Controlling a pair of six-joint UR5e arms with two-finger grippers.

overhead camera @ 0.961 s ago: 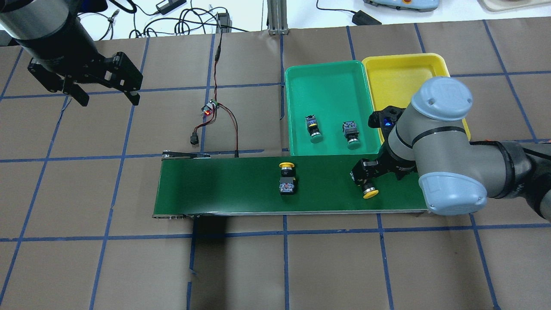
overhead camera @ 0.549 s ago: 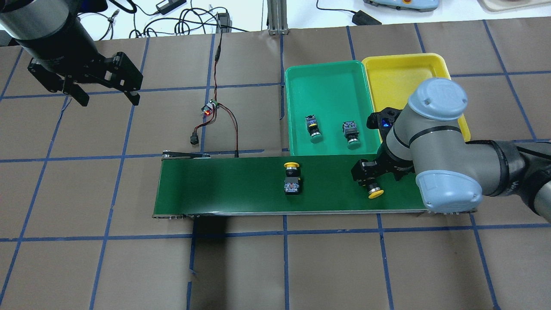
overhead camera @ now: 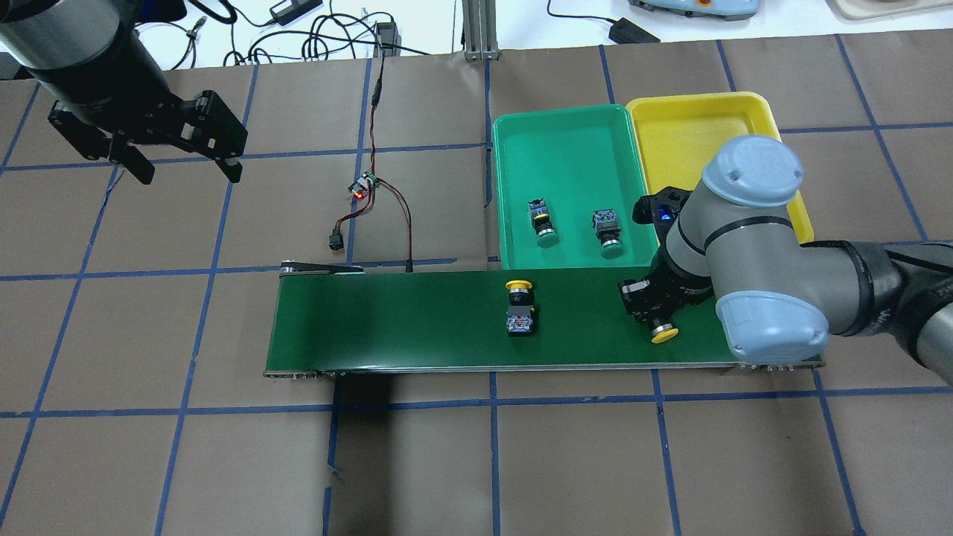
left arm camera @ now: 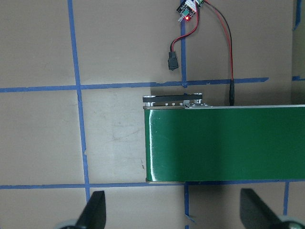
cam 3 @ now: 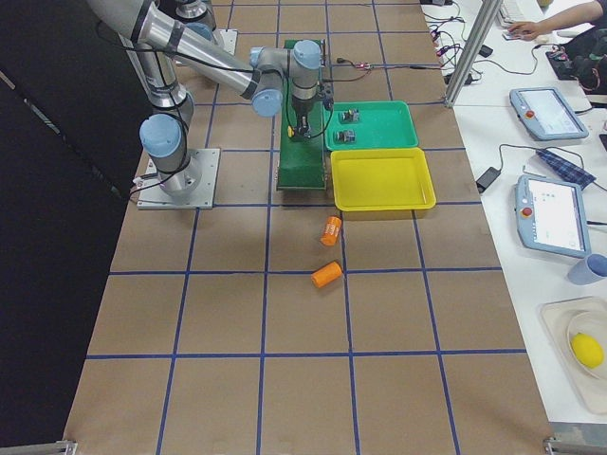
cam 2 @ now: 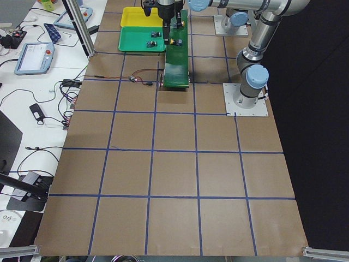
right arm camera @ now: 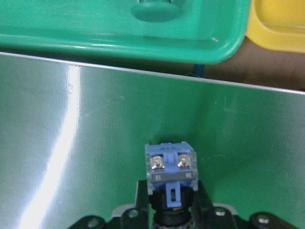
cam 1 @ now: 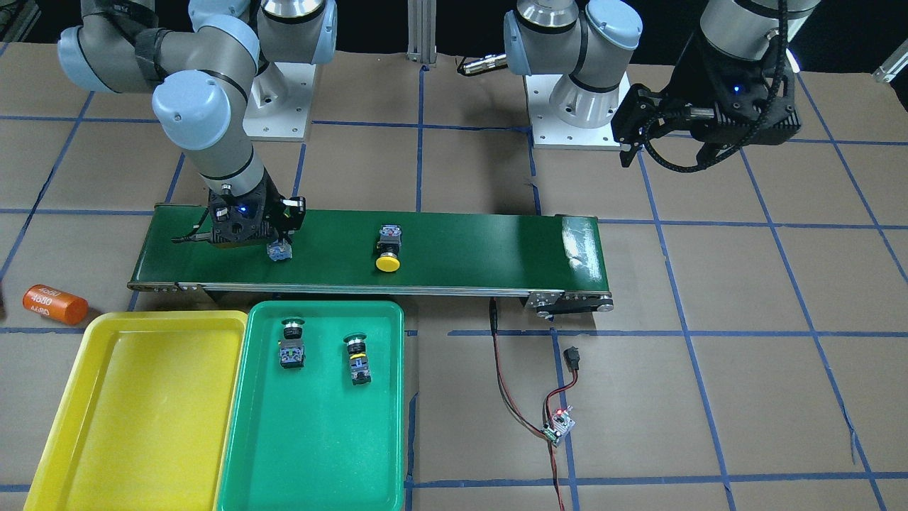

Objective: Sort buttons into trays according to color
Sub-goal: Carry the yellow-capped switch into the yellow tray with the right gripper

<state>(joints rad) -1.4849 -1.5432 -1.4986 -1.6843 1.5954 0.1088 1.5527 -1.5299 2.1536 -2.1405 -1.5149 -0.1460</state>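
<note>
— What is carried on the conveyor belt (overhead camera: 409, 327)?
— Yellow-capped buttons (overhead camera: 519, 307): one mid-belt, one at the end by the trays, pinched by the right gripper (overhead camera: 652, 314).
— The green tray (overhead camera: 566, 141)?
— Two green-capped buttons (overhead camera: 542, 222) are laid at its belt-side edge. The left gripper (overhead camera: 190, 173) is held spread.

Grey arms (overhead camera: 744, 249), pale-blue caps (overhead camera: 753, 170) (screwed on), black jaws

We see a belt (overhead camera: 387, 327) lying across the brown surface (overhead camera: 149, 447). A yellow button (overhead camera: 519, 309) lies near the belt's middle, with its cap toward the trays. Near the belt's right end, the right hand (overhead camera: 646, 299) is down over a second yellow button (overhead camera: 661, 331), whose cap pokes out toward the near edge. Just beyond the belt, the green tray (overhead camera: 566, 149) holds two green buttons (overhead camera: 541, 223) side by side. The yellow tray (overhead camera: 692, 126) touches its right side. At far left the left hand (overhead camera: 182, 167) hangs with its fingers spread wide.
</note>
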